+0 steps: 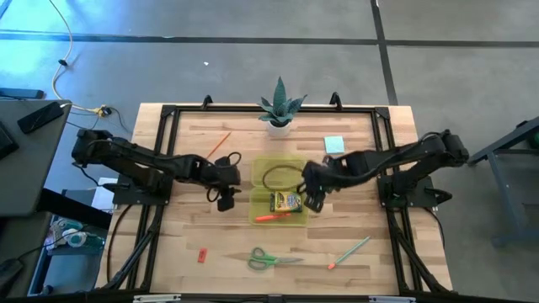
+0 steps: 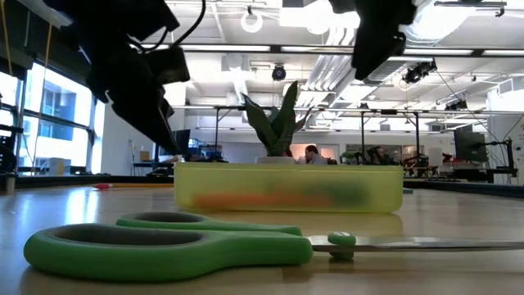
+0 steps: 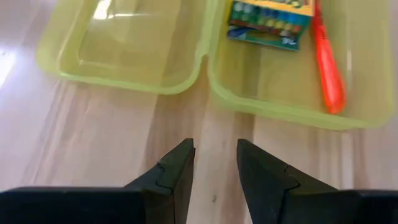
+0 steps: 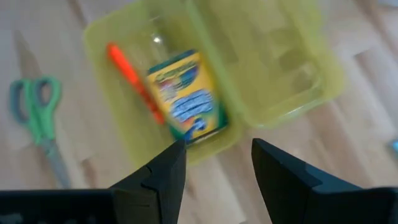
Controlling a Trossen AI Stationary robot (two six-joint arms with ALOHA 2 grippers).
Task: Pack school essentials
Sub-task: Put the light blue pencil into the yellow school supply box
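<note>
The yellow case (image 1: 279,192) is lying open with a crayon box (image 1: 286,202) and orange marker (image 1: 272,217) inside, and both grippers, left (image 1: 226,200) and right (image 1: 313,202), are hanging beside it with fingers spread, empty, probably ready to fetch the scissors (image 1: 271,259) near the table's front edge.

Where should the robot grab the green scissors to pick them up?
Probably at the pivot, where the green handles meet the blades. The scissors lie flat and closed on the table, handles toward the left arm's side, nothing near them. Coming straight down, fingers across the narrow neck, suits that flat pose. The left gripper and right gripper, both open, hover at the yellow case.
</note>
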